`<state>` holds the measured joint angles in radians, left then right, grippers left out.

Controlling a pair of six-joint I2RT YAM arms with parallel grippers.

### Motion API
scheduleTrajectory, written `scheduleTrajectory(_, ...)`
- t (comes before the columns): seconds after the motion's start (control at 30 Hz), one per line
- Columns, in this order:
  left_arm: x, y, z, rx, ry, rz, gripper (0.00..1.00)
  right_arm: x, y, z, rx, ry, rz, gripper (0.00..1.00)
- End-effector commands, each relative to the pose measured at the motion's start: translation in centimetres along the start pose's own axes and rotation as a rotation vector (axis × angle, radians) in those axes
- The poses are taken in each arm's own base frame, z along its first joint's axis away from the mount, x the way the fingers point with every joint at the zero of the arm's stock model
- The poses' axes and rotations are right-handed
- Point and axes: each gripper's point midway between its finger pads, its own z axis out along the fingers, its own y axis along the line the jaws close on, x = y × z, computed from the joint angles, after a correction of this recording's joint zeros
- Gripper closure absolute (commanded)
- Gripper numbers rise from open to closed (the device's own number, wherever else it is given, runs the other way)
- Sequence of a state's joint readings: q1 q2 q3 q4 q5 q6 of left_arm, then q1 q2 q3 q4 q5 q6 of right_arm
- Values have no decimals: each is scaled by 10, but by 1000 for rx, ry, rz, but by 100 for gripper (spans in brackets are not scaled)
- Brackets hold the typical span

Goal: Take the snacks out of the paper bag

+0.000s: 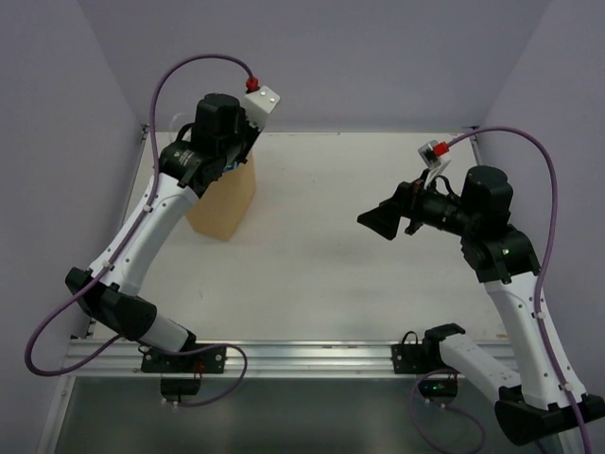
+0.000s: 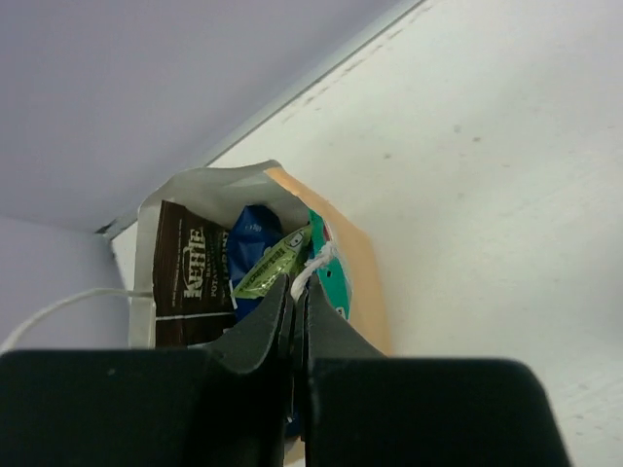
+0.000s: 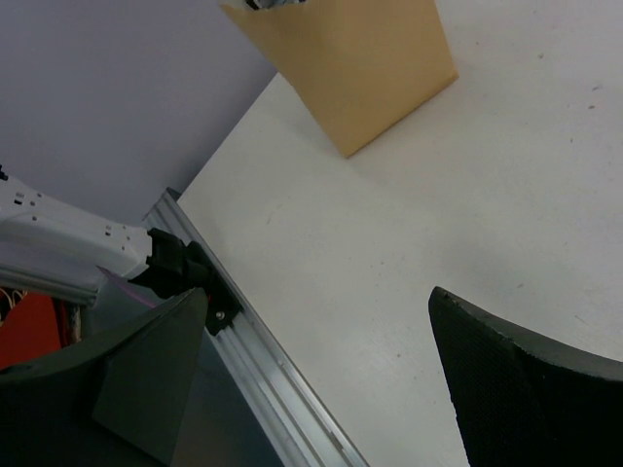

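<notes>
Left wrist view: closed fingers (image 2: 294,302) hide snacks' lower halves in paper bag (image 2: 362,263).

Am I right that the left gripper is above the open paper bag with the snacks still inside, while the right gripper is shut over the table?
Not quite: the right gripper is open, its fingers wide apart in the right wrist view. The rest holds: the left gripper is above the open paper bag, with the snacks inside.

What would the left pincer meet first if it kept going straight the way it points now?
Probably the snacks in the open paper bag. The left pincer, jaws nearly together, points into the bag's mouth, tips by the green wrapper and white string handle. Depth is unclear, so contact may already exist.
</notes>
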<state>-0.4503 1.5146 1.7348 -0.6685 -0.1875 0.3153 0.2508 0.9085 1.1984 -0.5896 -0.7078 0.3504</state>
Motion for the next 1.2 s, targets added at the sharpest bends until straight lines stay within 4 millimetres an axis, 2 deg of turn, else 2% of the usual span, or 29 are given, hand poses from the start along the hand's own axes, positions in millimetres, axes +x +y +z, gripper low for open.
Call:
scheduleTrajectory(0.0, -43, -31, -35, 78, -149, -138, 100, -10, 7, -5, -7, -41, -44, 1)
scheduleTrajectory(0.07, -49, -51, -42, 132, -161, -178, 100, -9, 9, -7, -9, -43, -45, 1)
scheduleTrajectory(0.1, -50, -70, -45, 174, -162, -174, 100, -8, 9, -7, -10, -42, -45, 1)
scheduleTrajectory(0.17, -50, -89, -49, 212, -159, -184, 99, -7, 10, -8, -15, -45, -46, 1)
scheduleTrajectory(0.2, -45, -95, -48, 225, -146, -184, 94, -6, 10, -8, -13, -46, -46, 1)
scheduleTrajectory(0.23, -44, -100, -48, 233, -136, -193, 83, -7, 10, -9, -14, -47, -45, 1)
scheduleTrajectory(0.27, -41, -103, -48, 239, -122, -198, 64, -6, 11, -9, -15, -46, -45, 1)
scheduleTrajectory(0.3, -41, -104, -49, 242, -115, -208, 56, -5, 9, -9, -5, -50, -45, 1)
scheduleTrajectory(0.33, -50, -98, -55, 236, -136, -219, 46, -4, 7, -9, 5, -50, -38, 1)
scheduleTrajectory(0.37, -52, -95, -60, 230, -134, -219, 27, -4, 7, -9, 10, -50, -37, 1)
scheduleTrajectory(0.47, -75, -72, -83, 182, -185, -269, 5, 0, 6, -10, 16, -53, -40, 1)
scheduleTrajectory(0.6, -100, -38, -116, 104, -285, -298, 1, 5, 13, -12, -12, -50, -48, 1)
scheduleTrajectory(0.63, -102, -26, -126, 69, -311, -268, 1, 5, 15, -14, -18, -55, -54, 1)
scheduleTrajectory(0.73, -88, 0, -128, -34, -296, -245, 6, 8, 19, -18, -28, -65, -63, 1)
scheduleTrajectory(0.77, -75, 14, -120, -74, -263, -249, 9, 11, 19, -17, -32, -60, -61, 1)
scheduleTrajectory(0.83, -63, 24, -110, -73, -234, -250, 12, 12, 22, -20, -43, -63, -64, 1)
scheduleTrajectory(0.87, -55, 39, -103, -102, -218, -257, 13, 13, 22, -20, -43, -63, -64, 1)
scheduleTrajectory(0.9, -42, 38, -91, -104, -182, -243, 14, 13, 22, -21, -41, -65, -67, 1)
scheduleTrajectory(0.97, -29, 50, -78, -132, -143, -215, 17, 14, 23, -23, -39, -68, -69, 1)
scheduleTrajectory(1.0, -22, 50, -65, -129, -111, -208, 18, 15, 24, -24, -39, -69, -70, 1)
scheduleTrajectory(1.07, -14, 59, -52, -126, -92, -212, 20, 16, 24, -24, -44, -64, -67, 1)
scheduleTrajectory(1.1, -10, 56, -40, -92, -80, -214, 21, 17, 25, -24, -45, -62, -65, 1)
scheduleTrajectory(1.17, -7, 58, -30, -71, -75, -216, 23, 18, 25, -25, -43, -58, -62, 1)
